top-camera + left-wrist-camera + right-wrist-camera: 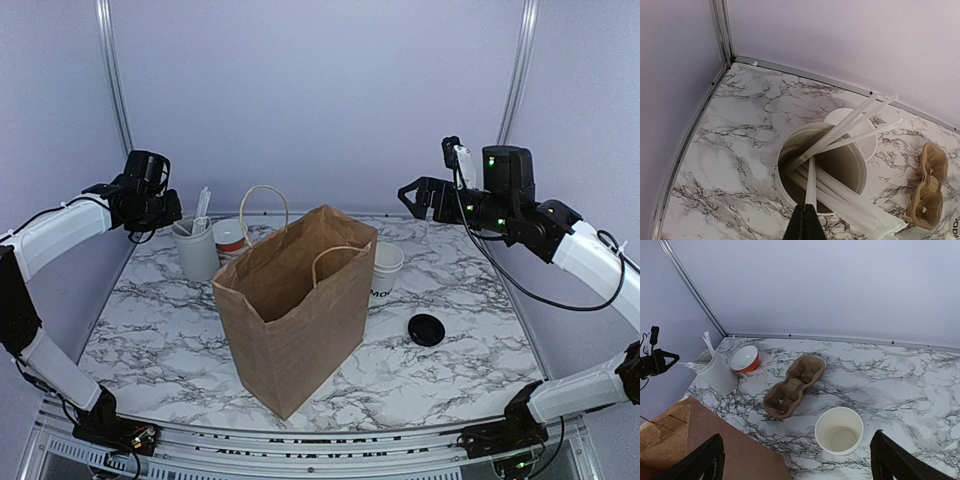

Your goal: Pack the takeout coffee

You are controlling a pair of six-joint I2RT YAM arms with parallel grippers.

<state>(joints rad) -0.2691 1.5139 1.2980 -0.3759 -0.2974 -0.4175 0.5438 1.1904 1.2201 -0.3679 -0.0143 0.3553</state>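
White slender stick (810, 182) pinched in left gripper (805, 212)

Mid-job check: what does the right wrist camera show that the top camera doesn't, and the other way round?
Right wrist only: the cardboard cup carrier, hidden behind the brown paper bag from above. Top only: the black lid lying on the table. Both: that bag, the utensil holder, the orange bowl and the lidless white cup.

Partial "Mo", seemingly, on lidless white cup (386, 262)
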